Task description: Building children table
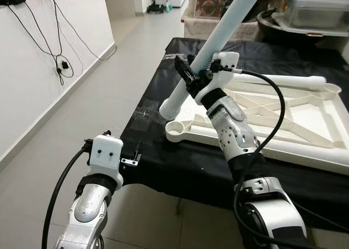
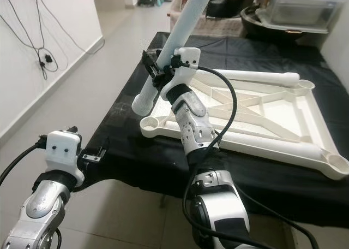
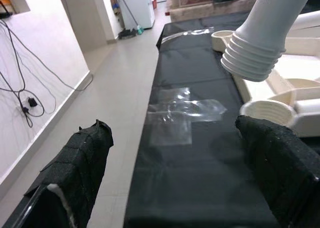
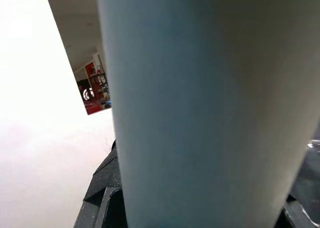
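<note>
Right gripper [image 1: 192, 74] clamping tilted pale-blue table leg [image 1: 218, 39]; left wrist view showing threaded end hovering over tabletop corner socket [image 3: 268, 110]. Left gripper [image 3: 190, 163] gaping open.

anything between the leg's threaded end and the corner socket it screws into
Nothing visible does. The right gripper holds the pale blue leg tilted, its threaded end hanging just above and beside the open corner socket of the upturned tabletop.

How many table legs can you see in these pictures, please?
2. One table leg is held tilted in the right gripper, its threaded end near a corner socket. Another table leg lies along the tabletop frame's far edge. Others may be hidden.
</note>
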Available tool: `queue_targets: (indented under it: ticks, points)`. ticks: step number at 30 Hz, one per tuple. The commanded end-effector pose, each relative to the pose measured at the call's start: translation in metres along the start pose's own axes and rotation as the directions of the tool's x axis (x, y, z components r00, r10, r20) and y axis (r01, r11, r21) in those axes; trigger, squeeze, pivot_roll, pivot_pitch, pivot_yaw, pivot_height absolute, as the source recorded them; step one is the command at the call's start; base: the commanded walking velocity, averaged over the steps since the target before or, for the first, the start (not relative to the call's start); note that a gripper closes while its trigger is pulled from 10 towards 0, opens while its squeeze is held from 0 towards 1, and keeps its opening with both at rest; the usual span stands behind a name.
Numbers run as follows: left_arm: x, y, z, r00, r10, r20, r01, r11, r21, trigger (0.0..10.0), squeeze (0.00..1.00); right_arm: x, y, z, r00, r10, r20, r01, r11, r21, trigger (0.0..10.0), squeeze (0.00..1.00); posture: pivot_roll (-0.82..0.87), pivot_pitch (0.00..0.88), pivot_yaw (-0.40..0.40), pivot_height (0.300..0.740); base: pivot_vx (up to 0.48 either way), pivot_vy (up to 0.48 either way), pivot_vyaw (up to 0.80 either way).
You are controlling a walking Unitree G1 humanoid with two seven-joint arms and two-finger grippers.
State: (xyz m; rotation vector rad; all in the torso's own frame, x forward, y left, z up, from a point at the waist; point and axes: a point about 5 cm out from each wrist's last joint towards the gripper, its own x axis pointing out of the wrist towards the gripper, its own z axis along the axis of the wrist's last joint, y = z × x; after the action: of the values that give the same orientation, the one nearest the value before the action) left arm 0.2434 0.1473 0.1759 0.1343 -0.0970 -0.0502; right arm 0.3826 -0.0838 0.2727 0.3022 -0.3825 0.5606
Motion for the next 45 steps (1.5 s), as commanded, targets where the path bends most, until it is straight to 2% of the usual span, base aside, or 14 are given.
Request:
queue_targets:
  ticks: [1,5,23,28,32,34,35,37,39,42,44,45]
  points:
    - [0.000,0.001,0.000,1.000,0.002,0.001,-0.002,1.000,0.005,10.0,0.00,0.003,0.002,0.003,1.000,0.009,0.019,-0.009,1.000,0.000,10.0,0.00,0.04,0.091,-0.007,0.740,0.300,0.000,0.00]
    - [0.001,0.001,0.000,1.000,0.004,0.001,-0.004,1.000,-0.001,10.0,0.00,0.003,0.002,0.003,1.000,0.007,0.021,-0.007,1.000,0.001,10.0,0.00,0.04,0.091,-0.007,0.740,0.300,0.000,0.00]
    - [0.000,0.001,-0.001,1.000,0.017,-0.008,-0.017,1.000,-0.024,10.0,0.00,0.007,0.001,0.009,0.999,0.008,0.038,-0.008,1.000,-0.006,10.0,0.00,0.04,0.099,-0.010,0.740,0.000,0.000,0.00]
    - [-0.002,-0.002,-0.001,1.000,0.001,-0.007,-0.001,0.999,-0.036,10.0,0.00,0.014,0.000,0.010,0.999,0.046,0.014,-0.046,0.998,-0.041,10.0,0.00,0.04,0.103,-0.010,0.740,0.000,0.000,0.00]
    - [-0.007,-0.009,0.003,0.999,-0.050,0.016,0.051,0.996,-0.077,10.0,0.00,0.024,-0.001,0.011,0.992,0.112,-0.051,-0.116,0.989,-0.093,10.0,0.00,0.04,0.116,-0.017,0.740,0.000,0.000,0.00]
    - [-0.009,-0.011,0.005,0.998,-0.064,0.022,0.066,0.993,-0.093,10.0,0.00,0.027,0.000,0.013,0.990,0.129,-0.053,-0.133,0.987,-0.091,10.0,0.00,0.05,0.122,-0.018,0.740,0.000,0.000,0.00]
    - [-0.014,-0.018,0.008,0.995,-0.099,0.034,0.102,0.987,-0.123,10.0,0.00,0.033,0.000,0.016,0.990,0.124,-0.064,-0.129,0.987,-0.092,10.0,0.00,0.05,0.151,-0.031,0.740,0.000,0.000,0.00]
    - [-0.018,-0.024,0.011,0.991,-0.124,0.043,0.129,0.981,-0.145,10.0,0.00,0.037,0.001,0.019,0.990,0.119,-0.072,-0.125,0.988,-0.094,10.0,0.00,0.05,0.151,-0.031,0.740,0.000,0.000,0.00]
    - [-0.032,-0.040,0.016,0.979,-0.197,0.045,0.202,0.961,-0.189,10.0,0.00,0.044,-0.001,0.021,0.983,0.127,-0.134,-0.141,0.985,-0.103,10.0,0.00,0.07,0.196,-0.042,0.740,0.000,0.000,0.00]
    - [-0.036,-0.044,0.016,0.977,-0.209,0.038,0.213,0.959,-0.189,10.0,0.00,0.044,-0.002,0.022,0.980,0.135,-0.149,-0.150,0.984,-0.096,10.0,0.00,0.07,0.196,-0.042,0.740,0.000,0.000,0.00]
    - [-0.044,-0.047,0.016,0.975,-0.219,0.019,0.219,0.958,-0.185,10.0,0.00,0.043,-0.001,0.021,0.956,0.217,-0.199,-0.243,0.964,-0.112,10.0,0.00,0.08,0.220,-0.039,0.740,0.000,0.000,0.00]
    - [-0.044,-0.047,0.016,0.975,-0.219,0.019,0.219,0.958,-0.185,10.0,0.00,0.043,-0.001,0.021,0.956,0.217,-0.199,-0.243,0.964,-0.112,10.0,0.00,0.08,0.220,-0.039,0.740,0.000,0.000,0.00]
